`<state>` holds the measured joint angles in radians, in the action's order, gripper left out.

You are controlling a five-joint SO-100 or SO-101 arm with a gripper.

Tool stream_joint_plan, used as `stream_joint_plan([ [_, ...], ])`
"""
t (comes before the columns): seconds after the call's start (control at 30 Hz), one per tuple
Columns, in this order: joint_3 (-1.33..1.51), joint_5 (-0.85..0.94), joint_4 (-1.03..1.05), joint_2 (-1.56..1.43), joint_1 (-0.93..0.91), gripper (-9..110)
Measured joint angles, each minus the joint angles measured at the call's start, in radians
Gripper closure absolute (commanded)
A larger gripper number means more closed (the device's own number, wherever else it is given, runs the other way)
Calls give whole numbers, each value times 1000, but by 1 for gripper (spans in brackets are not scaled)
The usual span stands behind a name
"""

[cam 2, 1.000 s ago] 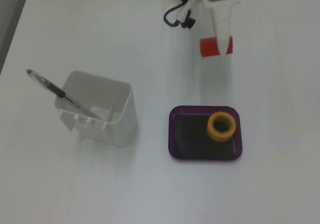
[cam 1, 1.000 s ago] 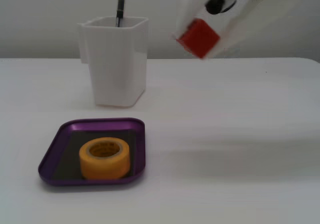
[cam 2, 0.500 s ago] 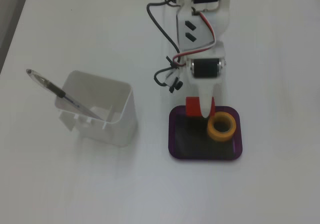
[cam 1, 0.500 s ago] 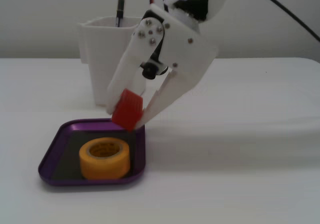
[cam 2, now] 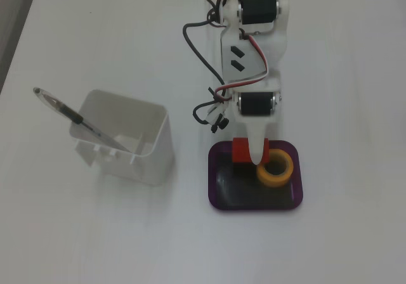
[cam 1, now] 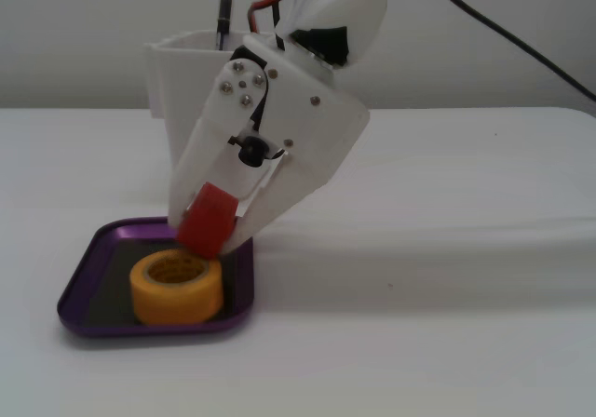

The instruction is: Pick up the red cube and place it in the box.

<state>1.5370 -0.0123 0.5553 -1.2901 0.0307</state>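
Note:
The red cube (cam 1: 207, 218) is held between my white gripper's fingers (cam 1: 212, 226), just above the floor of the purple box (cam 1: 82, 273). In the top-down fixed view the cube (cam 2: 240, 151) sits over the box's upper left part (cam 2: 222, 192), with the gripper (cam 2: 250, 154) coming down from the top. The gripper is shut on the cube. I cannot tell whether the cube touches the box floor.
A yellow tape roll (cam 1: 177, 287) lies in the box, right beside the cube; it also shows in the top-down fixed view (cam 2: 276, 169). A tall white square cup (cam 2: 124, 138) with a pen in it stands left of the box, behind the arm in the side view (cam 1: 177, 73).

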Motion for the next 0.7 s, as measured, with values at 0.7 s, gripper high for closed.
stream_joint_plan([
  [0.7, -32, 0, 31, -2, -52, 102],
])
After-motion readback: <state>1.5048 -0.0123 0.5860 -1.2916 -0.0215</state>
